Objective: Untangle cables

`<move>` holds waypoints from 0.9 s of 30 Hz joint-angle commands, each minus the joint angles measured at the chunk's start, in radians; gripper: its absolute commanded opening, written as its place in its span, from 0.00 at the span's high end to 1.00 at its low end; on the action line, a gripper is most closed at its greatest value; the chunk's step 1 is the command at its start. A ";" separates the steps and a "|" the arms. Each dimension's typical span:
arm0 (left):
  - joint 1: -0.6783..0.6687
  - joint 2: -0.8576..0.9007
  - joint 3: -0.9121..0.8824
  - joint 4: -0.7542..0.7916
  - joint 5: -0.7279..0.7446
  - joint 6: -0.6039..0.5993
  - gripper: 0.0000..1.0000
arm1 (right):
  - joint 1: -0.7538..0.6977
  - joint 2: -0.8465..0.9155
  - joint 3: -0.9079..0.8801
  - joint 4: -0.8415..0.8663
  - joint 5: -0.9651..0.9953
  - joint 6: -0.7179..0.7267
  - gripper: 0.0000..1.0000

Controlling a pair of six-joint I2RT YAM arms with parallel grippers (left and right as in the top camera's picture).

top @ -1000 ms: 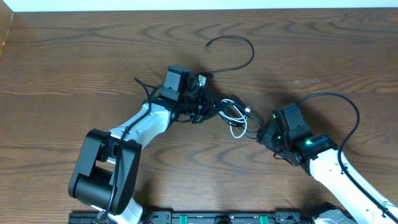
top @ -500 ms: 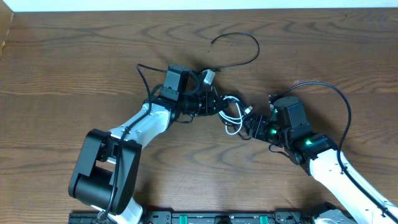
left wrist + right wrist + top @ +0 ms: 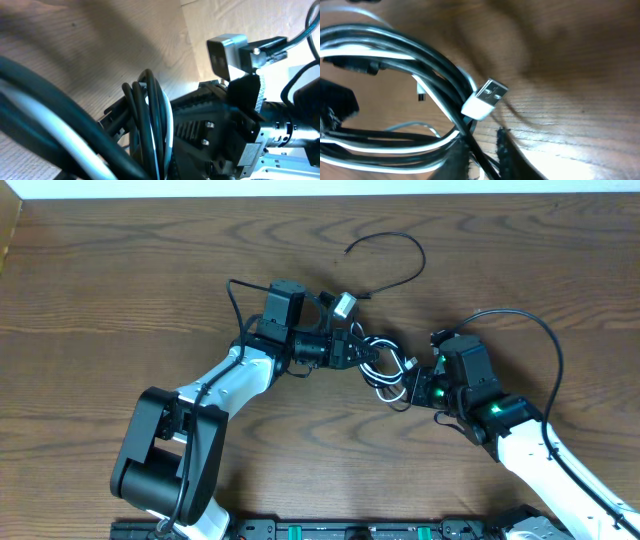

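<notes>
The cables [image 3: 385, 365] form a tangle of black and white loops in mid-table between my two grippers. The left gripper [image 3: 358, 348] is shut on the bundle's left side. In the left wrist view black and white strands [image 3: 152, 125] run down through its jaws. Its grey camera [image 3: 345, 305] sticks up beside it, and the right gripper's camera shows in the left wrist view [image 3: 227, 50]. The right gripper [image 3: 413, 387] grips the bundle's right side. Its fingers [image 3: 462, 160] stand close together with a black strand pinched between them. A white USB plug [image 3: 485, 98] lies just above them.
One loose black cable end [image 3: 400, 255] arcs over the far side of the wooden table [image 3: 120, 280]. The right arm's own thick black wire [image 3: 540, 340] loops above its wrist. A dark rail [image 3: 350, 530] runs along the near edge.
The right gripper has moved in on the bundle's right side and closed on a strand. The left gripper carried its side of the bundle a little to the right, and the loose end shifted with it.
</notes>
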 commanded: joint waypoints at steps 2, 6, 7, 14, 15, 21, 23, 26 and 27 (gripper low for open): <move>0.003 0.002 0.014 0.009 0.081 -0.009 0.92 | -0.004 0.003 -0.006 -0.049 0.053 -0.014 0.99; 0.003 0.002 0.014 0.023 0.107 -0.037 0.90 | -0.004 0.003 -0.006 -0.126 0.158 -0.008 0.99; 0.003 0.002 0.014 0.033 0.126 -0.037 0.89 | -0.004 0.003 -0.006 -0.144 0.188 -0.001 0.99; 0.003 0.002 0.014 0.102 0.309 -0.043 0.71 | -0.006 0.003 -0.006 -0.250 0.361 0.139 0.99; 0.003 0.002 0.014 0.102 0.305 -0.043 0.65 | -0.006 0.003 -0.006 -0.249 0.359 0.149 0.99; 0.003 0.002 0.014 0.101 0.233 -0.002 0.54 | -0.006 0.003 -0.006 -0.243 0.351 0.148 0.99; 0.003 0.002 0.014 0.101 0.195 -0.002 0.54 | -0.006 0.003 -0.006 -0.243 0.329 0.148 0.99; 0.003 0.002 0.014 0.092 0.135 -0.002 0.53 | -0.006 0.003 -0.006 -0.218 0.237 0.110 0.99; 0.003 0.002 0.014 0.087 0.122 -0.002 0.52 | -0.006 0.003 -0.006 -0.197 0.186 0.072 0.99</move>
